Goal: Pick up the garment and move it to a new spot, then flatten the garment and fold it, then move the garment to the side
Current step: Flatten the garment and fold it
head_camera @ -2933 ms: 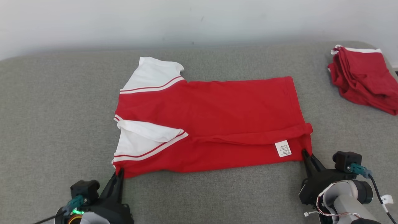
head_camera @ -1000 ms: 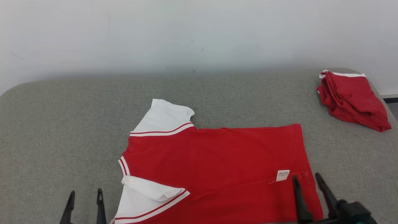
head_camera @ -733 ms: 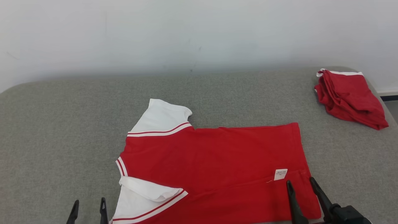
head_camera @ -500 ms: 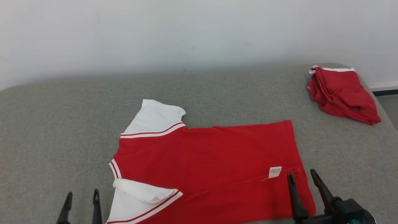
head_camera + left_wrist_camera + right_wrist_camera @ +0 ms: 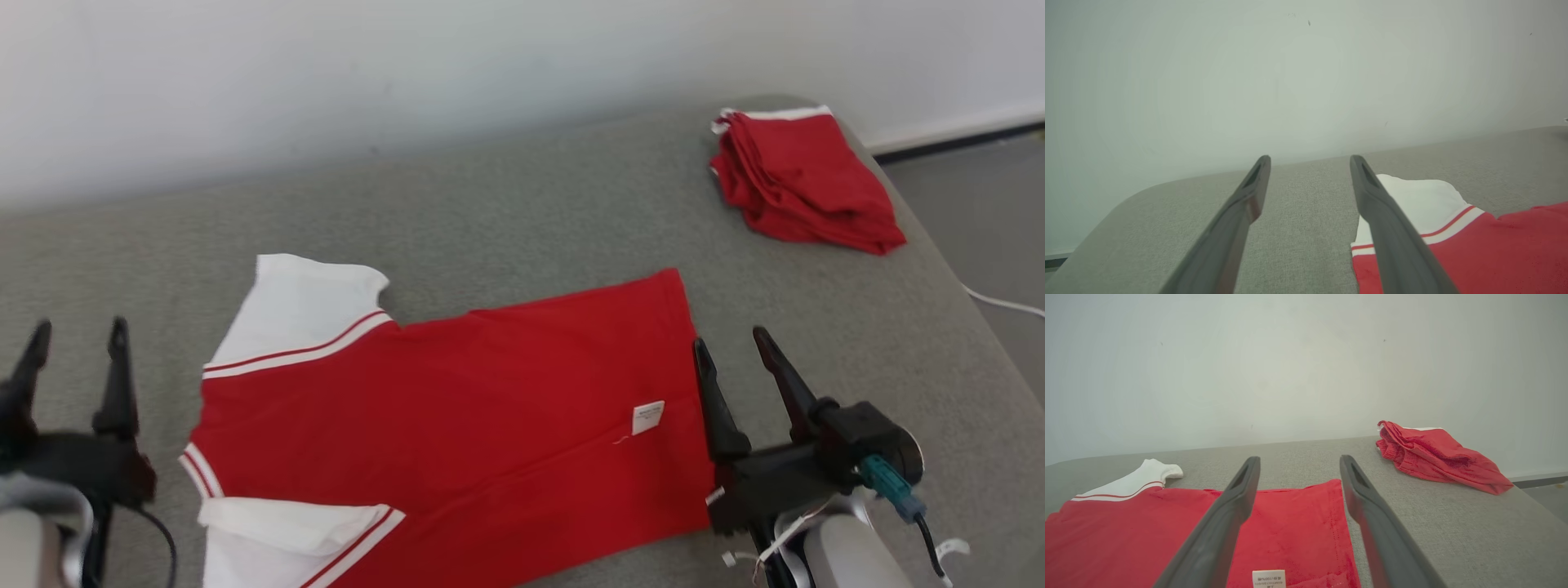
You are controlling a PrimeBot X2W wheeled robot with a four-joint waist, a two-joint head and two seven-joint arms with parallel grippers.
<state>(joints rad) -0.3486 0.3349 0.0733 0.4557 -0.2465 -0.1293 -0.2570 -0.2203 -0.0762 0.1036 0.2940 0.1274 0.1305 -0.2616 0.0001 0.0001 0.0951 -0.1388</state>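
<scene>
My left tool (image 5: 79, 327) and right tool (image 5: 729, 337) stand spread and empty; the garment (image 5: 457, 392) looks light and limp, so I'd pinch its corners

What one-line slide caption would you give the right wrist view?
Open right end effector near the hem of a flat red-and-white shirt on grey upholstery, second red garment bundled beyond.

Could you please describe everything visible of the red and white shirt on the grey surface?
The shirt is red fabric with white short sleeves edged in red-and-white stripes. It lies spread on the grey padded surface, its near side folded over, showing a white care label. Its hem points toward the open right gripper, which holds none of it.
</scene>
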